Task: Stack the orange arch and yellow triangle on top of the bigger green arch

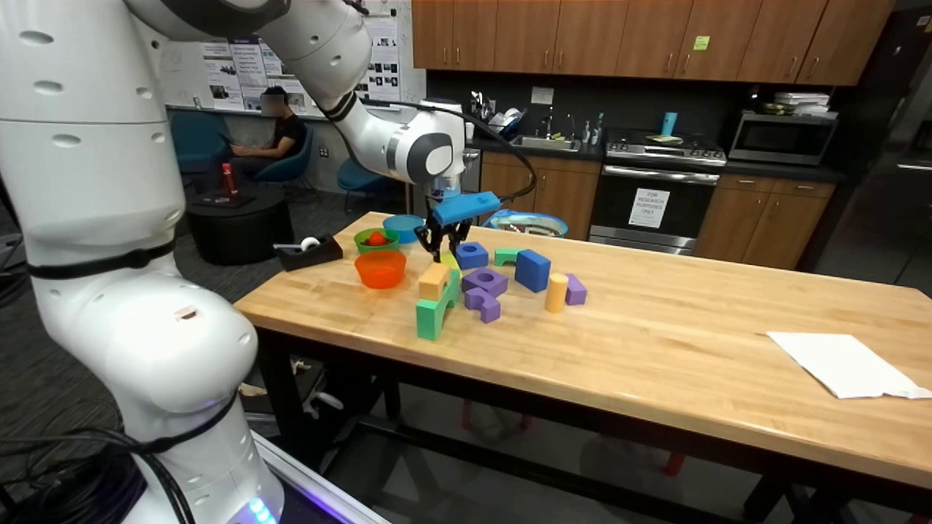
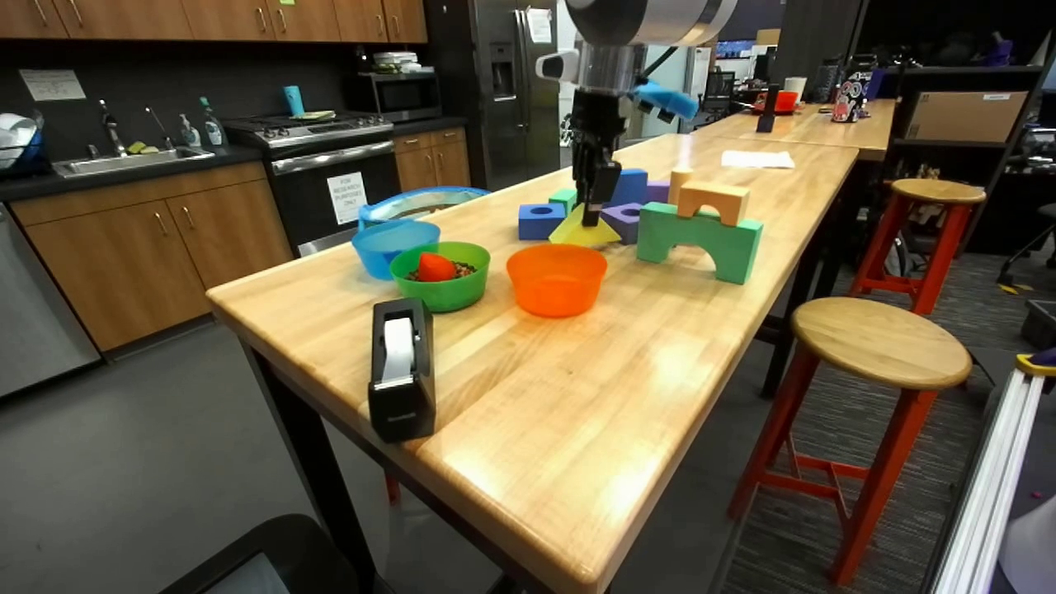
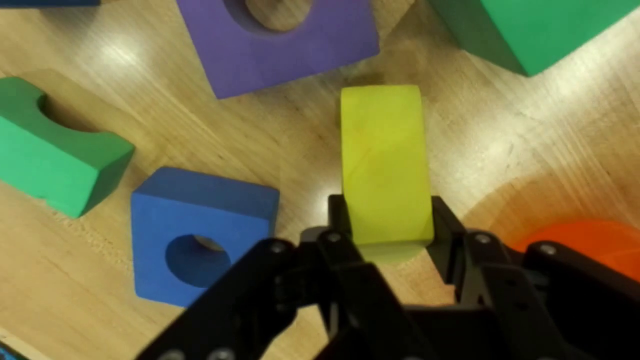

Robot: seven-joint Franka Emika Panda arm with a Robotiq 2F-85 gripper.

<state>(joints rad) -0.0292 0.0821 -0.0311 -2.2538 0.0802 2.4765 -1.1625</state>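
Pale wooden table below; my gripper pinches the yellow triangle by its flat sides, I'd guess because slopes would slip. At its three o'clock in an exterior view, the orange arch stands legs-down on the bigger green arch, likely to offer a level seat.

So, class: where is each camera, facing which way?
Wrist view: above the hand, facing down; fingers show gripping the yellow triangle.
In an exterior view: near the arm, facing cabinets across the table; arm and hand show.
In an exterior view: near the tape dispenser, facing along the table; arm's end and hand show.
Both exterior views share the orange arch atop the bigger green arch.
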